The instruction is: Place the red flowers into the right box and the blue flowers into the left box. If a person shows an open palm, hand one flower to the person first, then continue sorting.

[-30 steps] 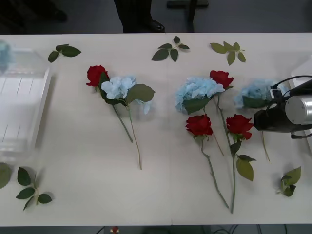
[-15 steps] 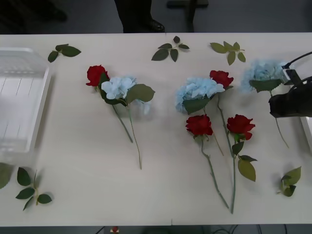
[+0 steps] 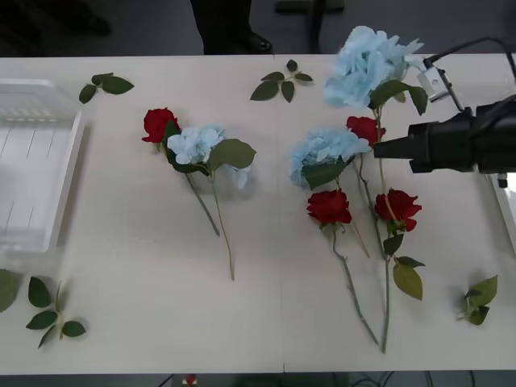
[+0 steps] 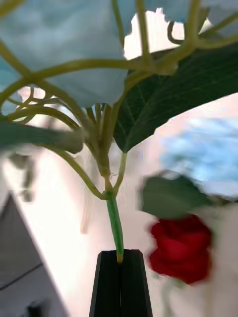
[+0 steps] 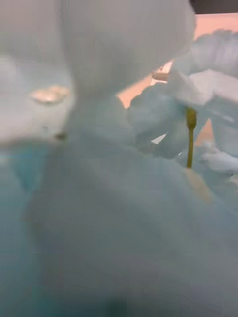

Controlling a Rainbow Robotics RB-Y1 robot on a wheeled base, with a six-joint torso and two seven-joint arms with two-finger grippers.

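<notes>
Blue flower (image 3: 367, 66) hanging at table's 1 o'clock, above red flowers (image 3: 364, 127) | right gripper (image 3: 380, 150) pinching its thin stem | looking light, floppy, top-heavy; gripping the stem, not the petals | left box (image 3: 40, 161) waiting at 9 o'clock

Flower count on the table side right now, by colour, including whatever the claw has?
Red flowers: 4
Blue flowers: 3, two lying on the table, one lifted by its stem in the right claw
Total: 7
</notes>
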